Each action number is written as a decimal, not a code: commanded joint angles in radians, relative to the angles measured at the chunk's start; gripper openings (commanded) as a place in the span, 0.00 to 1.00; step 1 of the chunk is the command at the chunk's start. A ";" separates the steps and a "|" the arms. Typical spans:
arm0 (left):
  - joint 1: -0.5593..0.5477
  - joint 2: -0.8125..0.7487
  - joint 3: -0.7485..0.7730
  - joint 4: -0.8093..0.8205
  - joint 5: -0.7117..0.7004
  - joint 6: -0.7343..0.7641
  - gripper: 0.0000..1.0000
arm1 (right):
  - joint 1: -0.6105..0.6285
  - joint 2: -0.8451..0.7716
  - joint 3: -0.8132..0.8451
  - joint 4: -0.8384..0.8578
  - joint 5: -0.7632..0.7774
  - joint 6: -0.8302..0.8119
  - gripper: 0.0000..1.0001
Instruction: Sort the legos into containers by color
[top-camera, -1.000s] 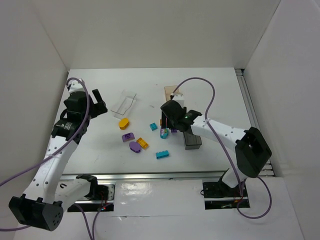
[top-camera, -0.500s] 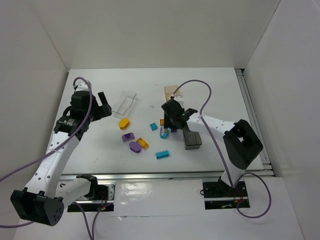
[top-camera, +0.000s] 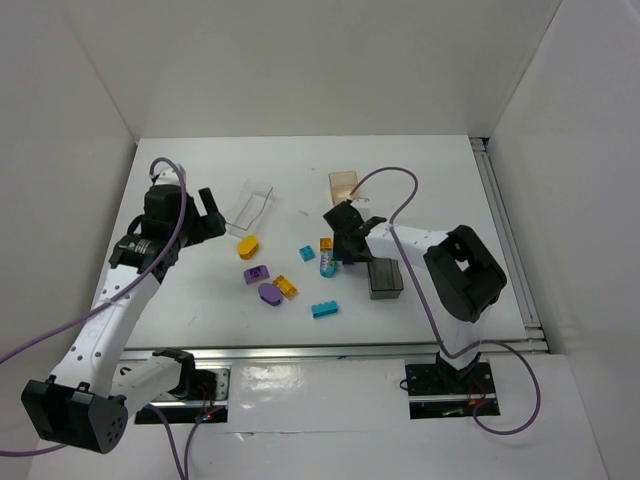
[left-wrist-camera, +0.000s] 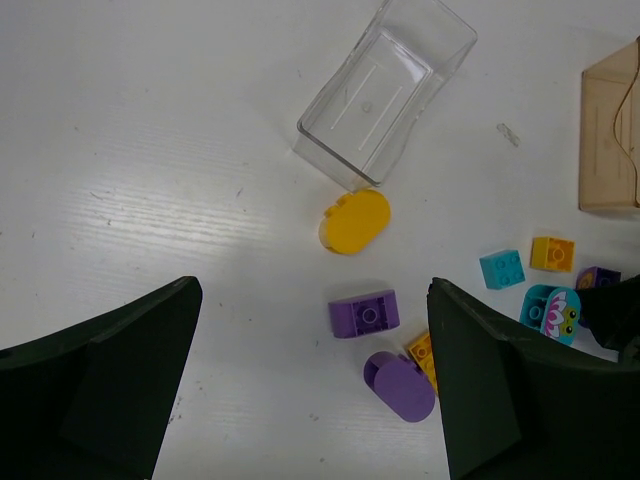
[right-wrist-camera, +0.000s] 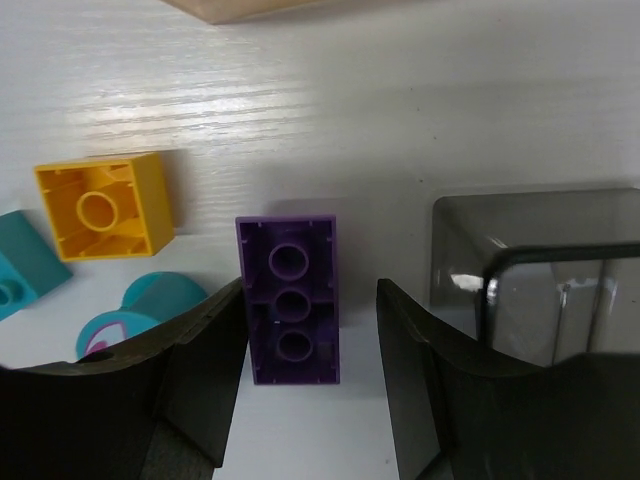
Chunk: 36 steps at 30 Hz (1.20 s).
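Observation:
My right gripper is open and low over the table, its fingers either side of an upside-down purple brick. The left finger is close against the brick and the right finger stands apart. In the top view this gripper is just left of the dark grey tub. A yellow brick and a cyan rounded brick lie to its left. My left gripper is open and empty, held high beside the clear tub. Below it lie a yellow oval brick and two purple bricks.
The tan tub stands behind the right gripper. The dark tub's wall is right next to the right finger. More bricks lie mid-table: a yellow one, a cyan one and another cyan one.
The right arm's elbow has swung in to the left while its gripper stays over the purple brick. The left gripper has shifted a little to the right.

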 joint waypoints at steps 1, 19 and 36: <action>-0.005 -0.020 -0.005 0.013 0.024 -0.010 1.00 | -0.007 0.039 0.039 0.021 0.024 0.007 0.60; -0.005 -0.039 -0.014 0.013 -0.008 -0.027 1.00 | -0.011 -0.306 0.020 -0.090 0.180 -0.013 0.27; -0.014 0.075 0.045 -0.044 0.061 -0.015 1.00 | -0.122 -0.309 -0.149 -0.054 0.123 -0.013 0.68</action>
